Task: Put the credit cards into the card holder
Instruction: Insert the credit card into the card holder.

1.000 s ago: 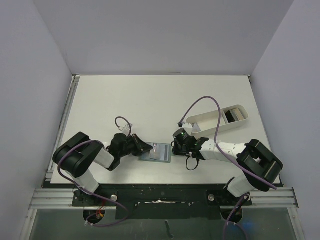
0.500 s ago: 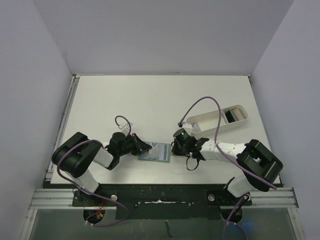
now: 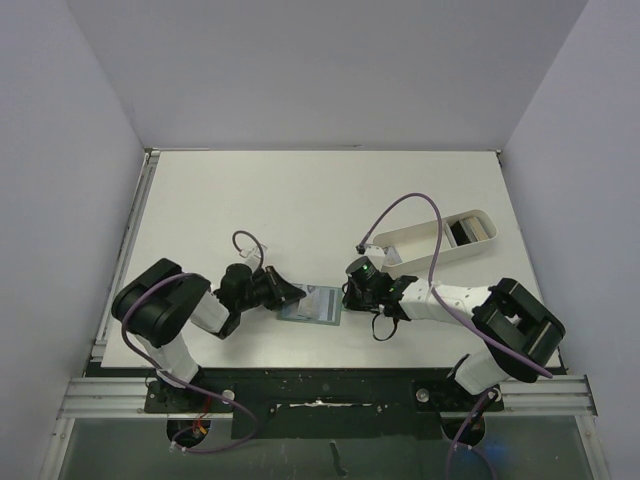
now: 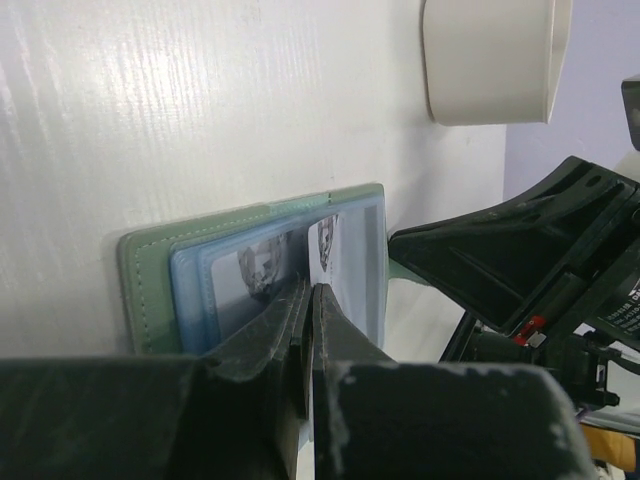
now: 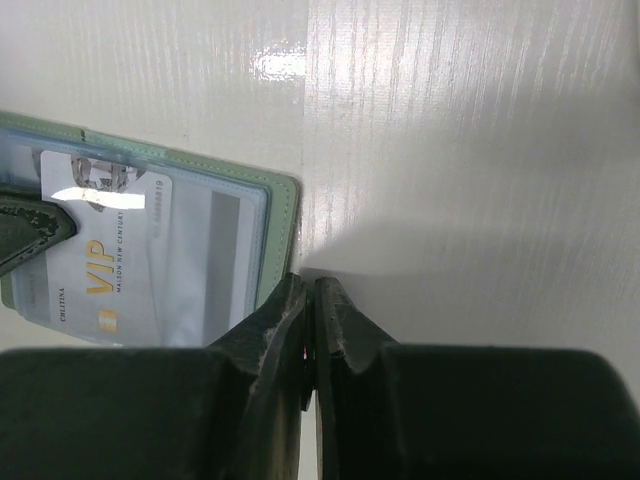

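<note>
The card holder (image 3: 312, 303) lies open on the table between my two grippers, green rim (image 5: 282, 215) outside and pale blue inside (image 4: 190, 290). A pale credit card (image 5: 110, 270) marked VIP sits on its blue inner face, and it is also seen in the left wrist view (image 4: 345, 255). My left gripper (image 4: 310, 292) is shut, its tips pinching that card's left edge. My right gripper (image 5: 310, 285) is shut at the holder's right edge, tips on the table. More credit cards (image 3: 468, 230) lie in the tray.
A long white oval tray (image 3: 432, 243) stands back right of the holder, and its end shows in the left wrist view (image 4: 490, 60). The right arm's purple cable (image 3: 400, 205) arches over it. The table's near edge runs in front of both grippers.
The left elbow has shifted slightly toward the holder. The card, holder and right gripper stay where they were.
</note>
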Robot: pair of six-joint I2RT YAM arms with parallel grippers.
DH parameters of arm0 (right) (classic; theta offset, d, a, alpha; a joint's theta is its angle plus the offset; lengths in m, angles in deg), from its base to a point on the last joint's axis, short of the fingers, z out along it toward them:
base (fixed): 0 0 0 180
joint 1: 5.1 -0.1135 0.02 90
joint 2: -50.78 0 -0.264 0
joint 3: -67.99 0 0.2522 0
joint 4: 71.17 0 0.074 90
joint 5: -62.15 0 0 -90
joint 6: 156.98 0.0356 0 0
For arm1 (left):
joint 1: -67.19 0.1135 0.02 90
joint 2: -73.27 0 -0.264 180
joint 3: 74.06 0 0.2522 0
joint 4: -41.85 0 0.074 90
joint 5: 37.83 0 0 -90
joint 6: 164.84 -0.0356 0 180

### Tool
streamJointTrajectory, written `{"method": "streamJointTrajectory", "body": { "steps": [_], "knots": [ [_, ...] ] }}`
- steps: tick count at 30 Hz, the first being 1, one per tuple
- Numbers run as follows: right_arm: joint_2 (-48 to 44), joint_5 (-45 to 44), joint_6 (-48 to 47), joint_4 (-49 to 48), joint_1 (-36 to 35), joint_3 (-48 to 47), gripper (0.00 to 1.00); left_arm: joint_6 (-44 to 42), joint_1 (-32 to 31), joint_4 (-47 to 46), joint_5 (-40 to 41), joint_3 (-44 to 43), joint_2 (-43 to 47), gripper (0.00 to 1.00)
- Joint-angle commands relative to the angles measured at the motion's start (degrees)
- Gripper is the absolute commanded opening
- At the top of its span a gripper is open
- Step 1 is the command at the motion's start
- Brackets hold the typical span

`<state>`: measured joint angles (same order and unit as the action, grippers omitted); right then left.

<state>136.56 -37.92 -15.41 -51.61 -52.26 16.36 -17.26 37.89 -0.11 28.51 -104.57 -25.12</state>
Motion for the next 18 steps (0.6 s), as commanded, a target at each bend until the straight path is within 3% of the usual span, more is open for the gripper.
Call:
{"method": "streamJointTrajectory", "body": {
  "steps": [1, 10, 18],
  "knots": [
    [1.77, 1.58, 2.74, -2.15, -0.02, -0.19, 0.00, 5.05, -0.78, -7.41, 4.34, 2.26, -4.29, 0.00],
    [2.70, 4.16, 6.15, -5.89, 0.07, 1.13, 0.00, 8.15, -3.36, -15.88, 8.94, 3.83, -8.01, 0.00],
    [2.15, 3.80, 6.63, -5.74, 0.66, 1.93, 0.00, 3.82, -2.30, -11.63, 11.18, 5.01, -3.97, 0.00]
  ]
}}
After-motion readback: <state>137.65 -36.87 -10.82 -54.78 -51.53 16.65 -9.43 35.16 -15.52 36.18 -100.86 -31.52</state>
